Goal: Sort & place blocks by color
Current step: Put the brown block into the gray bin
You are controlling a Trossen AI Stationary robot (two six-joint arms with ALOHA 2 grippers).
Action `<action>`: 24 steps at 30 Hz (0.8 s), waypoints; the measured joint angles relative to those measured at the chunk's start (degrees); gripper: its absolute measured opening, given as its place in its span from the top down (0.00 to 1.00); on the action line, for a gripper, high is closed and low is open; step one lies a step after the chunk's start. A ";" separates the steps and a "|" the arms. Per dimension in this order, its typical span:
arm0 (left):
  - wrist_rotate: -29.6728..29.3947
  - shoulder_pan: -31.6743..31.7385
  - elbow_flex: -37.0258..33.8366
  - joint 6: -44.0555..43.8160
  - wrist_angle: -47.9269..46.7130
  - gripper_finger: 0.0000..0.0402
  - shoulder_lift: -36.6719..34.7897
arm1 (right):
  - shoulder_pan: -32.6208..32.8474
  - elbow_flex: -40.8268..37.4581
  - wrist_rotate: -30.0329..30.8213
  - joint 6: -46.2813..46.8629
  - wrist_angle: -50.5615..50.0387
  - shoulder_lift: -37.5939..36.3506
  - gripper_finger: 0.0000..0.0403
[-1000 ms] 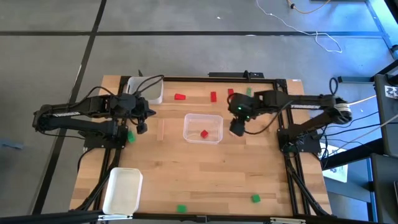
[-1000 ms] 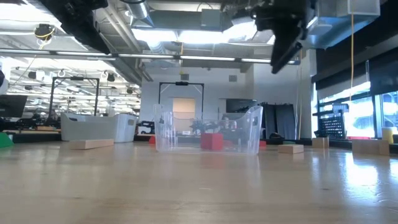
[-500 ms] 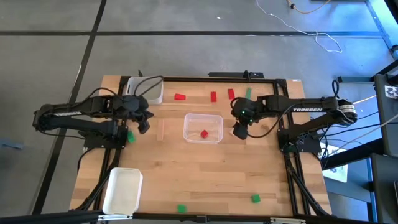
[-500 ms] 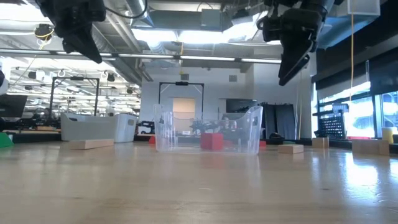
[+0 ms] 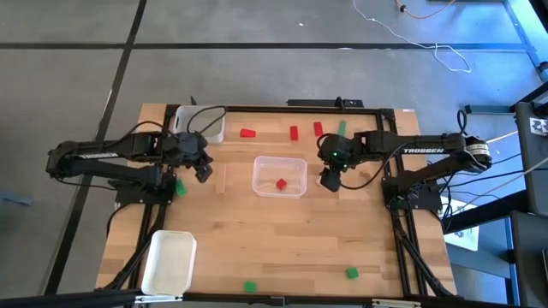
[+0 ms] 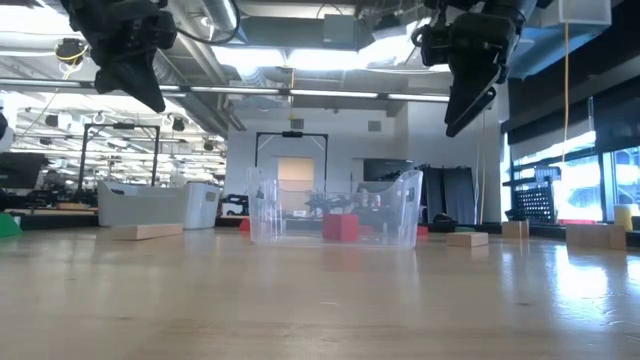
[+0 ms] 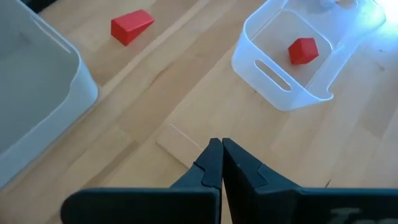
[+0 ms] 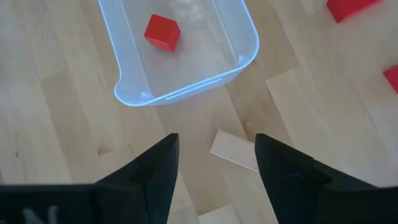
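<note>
"TROSSEN" in white letters along the right arm (image 5: 424, 151).

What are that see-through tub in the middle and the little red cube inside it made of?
The tub looks like clear, glossy plastic: the tabletop shows through its walls and the rim catches light. The red cube appears to be painted wood with a matte, even colour, though its grain is hidden.

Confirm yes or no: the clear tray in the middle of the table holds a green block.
No, the clear tray holds a single red block; the green blocks lie on the table outside it.
</note>
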 joint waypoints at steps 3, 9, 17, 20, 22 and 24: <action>0.00 0.00 -0.01 -3.33 -0.14 1.00 -0.02 | 0.00 0.00 0.00 0.03 0.00 0.00 0.48; 0.57 -0.01 -0.01 -18.46 -0.59 1.00 -0.09 | 0.00 0.00 0.00 -0.01 0.02 0.00 0.48; 1.28 0.02 -0.01 -27.50 -1.69 0.86 -0.09 | 0.00 0.00 0.00 0.08 0.05 0.02 0.48; 0.92 0.02 -0.01 -27.62 -1.66 0.75 -0.09 | 0.00 0.00 0.00 0.00 0.08 0.02 0.48; 0.92 0.02 -0.01 -28.63 -1.46 0.66 0.29 | 0.00 0.00 0.00 0.09 0.09 0.02 0.48; 0.93 0.02 -0.01 -31.04 -1.45 0.58 1.29 | 0.00 0.00 0.00 -0.01 0.09 0.02 0.48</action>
